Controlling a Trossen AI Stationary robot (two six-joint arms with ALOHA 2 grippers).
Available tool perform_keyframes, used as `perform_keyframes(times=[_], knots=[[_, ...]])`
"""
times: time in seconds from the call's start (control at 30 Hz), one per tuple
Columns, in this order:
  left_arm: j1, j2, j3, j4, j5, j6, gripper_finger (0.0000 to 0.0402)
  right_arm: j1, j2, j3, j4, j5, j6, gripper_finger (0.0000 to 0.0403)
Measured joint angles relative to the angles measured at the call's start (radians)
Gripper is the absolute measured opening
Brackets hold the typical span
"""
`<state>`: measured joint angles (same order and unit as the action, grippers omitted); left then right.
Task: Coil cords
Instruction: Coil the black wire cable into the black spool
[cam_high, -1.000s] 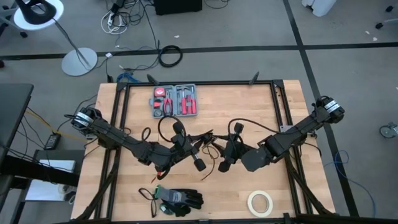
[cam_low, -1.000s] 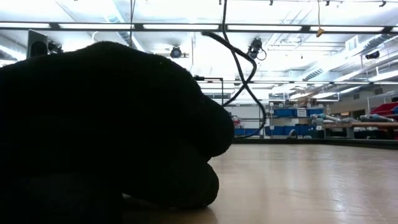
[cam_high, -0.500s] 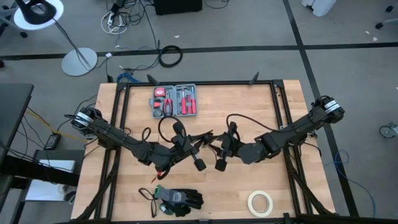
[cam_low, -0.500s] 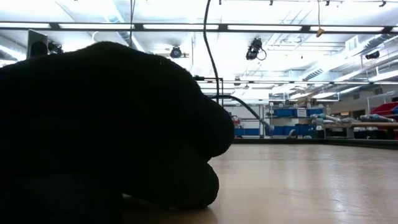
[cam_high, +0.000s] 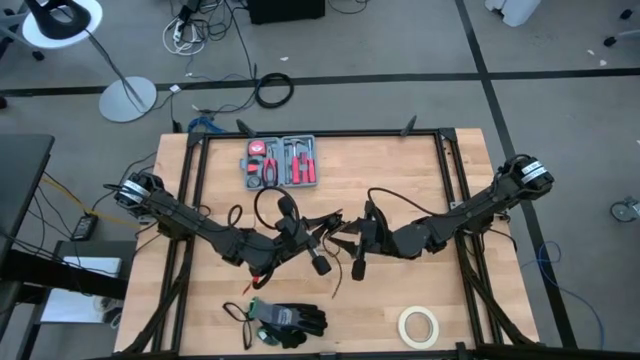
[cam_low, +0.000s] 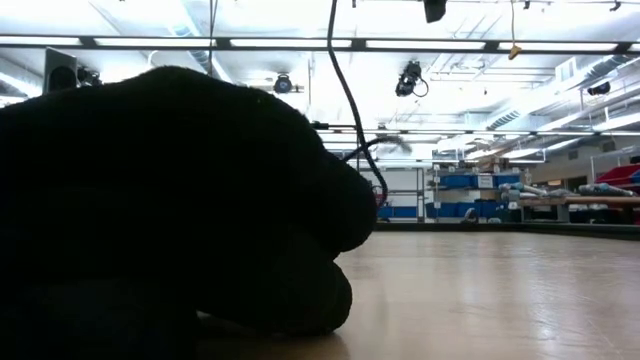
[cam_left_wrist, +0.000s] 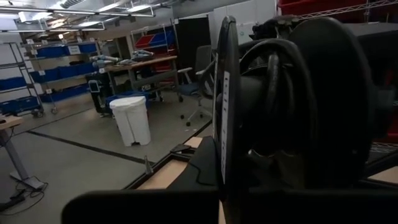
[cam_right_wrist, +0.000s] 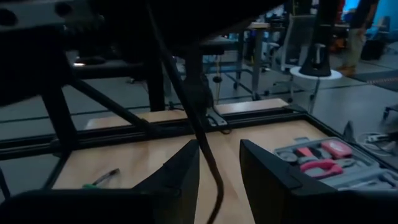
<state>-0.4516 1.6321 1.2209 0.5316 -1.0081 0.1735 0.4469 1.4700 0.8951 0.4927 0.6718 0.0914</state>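
Right wrist view only: cord (cam_right_wrist: 205, 149) between the right pincer (cam_right_wrist: 219, 163)'s parted fingers. Left pincer (cam_high: 322, 262) closed, near toolkit (cam_high: 281, 161).

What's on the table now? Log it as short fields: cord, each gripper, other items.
cord: thin black cord hanging loose between the grippers at table centre
left gripper: shut, mid-table, cord by it
right gripper: fingers apart, cord running between them
tool case: open, far side of table
gloves: near edge
tape roll: near edge, right
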Motion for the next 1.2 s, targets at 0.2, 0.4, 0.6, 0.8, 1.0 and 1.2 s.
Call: perform_keyframes(times=[0.2, 0.4, 0.6, 0.8, 1.0, 1.2], knots=[[0.001, 0.0, 0.0, -0.001, 0.0, -0.002, 0.0, 0.0, 0.0, 0.0, 0.031, -0.014, -0.022, 0.0111], [0.001, 0.0, 0.0, -0.001, 0.0, -0.002, 0.0, -0.016, 0.0, 0.001, 0.037, -0.014, -0.026, 0.0099], [0.001, 0.0, 0.0, -0.001, -0.001, -0.002, 0.0, -0.047, 0.0, 0.001, 0.037, -0.068, -0.026, 0.0036], [0.001, 0.0, 0.0, -0.002, -0.001, -0.001, 0.0, -0.051, 0.0, 0.002, 0.035, -0.085, -0.044, 0.0007], [0.0, 0.0, 0.0, -0.007, -0.005, 0.001, 0.0, -0.043, -0.002, 0.003, -0.015, -0.007, -0.086, 0.0003], [-0.011, 0.001, 0.0, -0.026, -0.028, 0.004, 0.0, -0.027, -0.05, 0.004, -0.138, 0.072, -0.089, 0.0002]])
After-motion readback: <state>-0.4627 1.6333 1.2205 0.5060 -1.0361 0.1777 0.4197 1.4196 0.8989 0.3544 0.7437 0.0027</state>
